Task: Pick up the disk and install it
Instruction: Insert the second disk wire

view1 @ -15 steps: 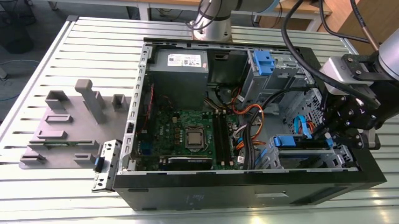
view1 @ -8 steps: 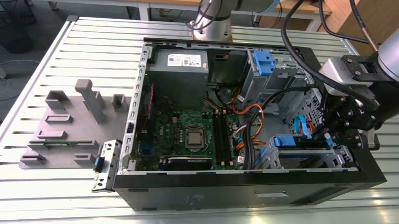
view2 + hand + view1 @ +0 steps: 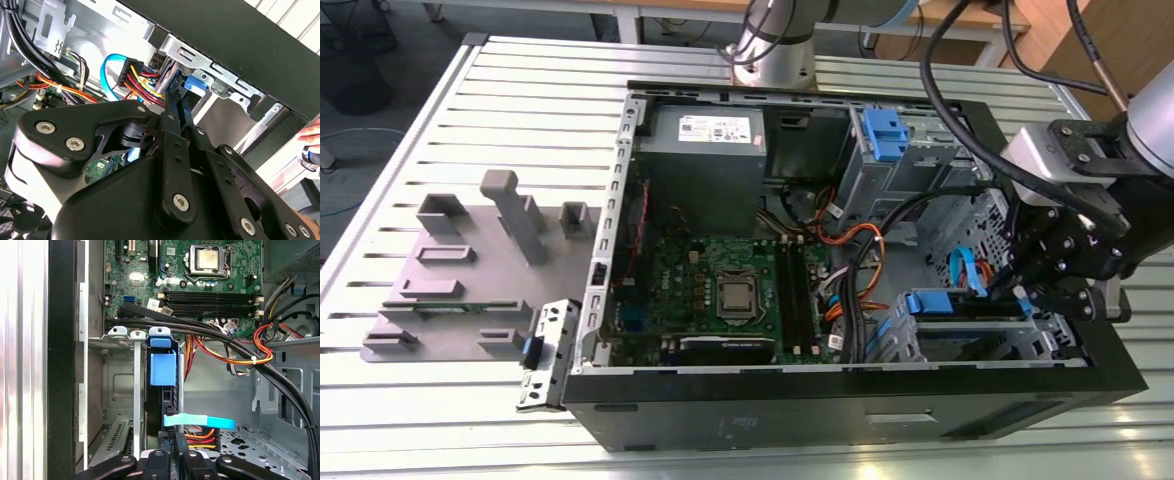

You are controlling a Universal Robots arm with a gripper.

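Observation:
The disk (image 3: 161, 405) stands on edge in a slot of the silver drive bay (image 3: 120, 332) at the case's front corner. Its blue end tab (image 3: 163, 367) points toward the motherboard. In the exterior view the disk's blue tab (image 3: 941, 303) sits in the lower bay on that view's right. My gripper (image 3: 176, 442) hangs over the end of the disk away from the tab. Its black fingers (image 3: 175, 107) are shut together and reach down beside the blue tab (image 3: 194, 83). I see nothing pinched between them.
A light blue data cable (image 3: 200, 421) crosses just above the fingertips. Red, yellow and black power wires (image 3: 142, 80) and thick black cables (image 3: 215, 337) run close by. The motherboard (image 3: 720, 290), the grey power-supply box (image 3: 707, 135) and an upper blue-tabbed cage (image 3: 885, 135) fill the case. A grey fixture (image 3: 467, 270) lies outside.

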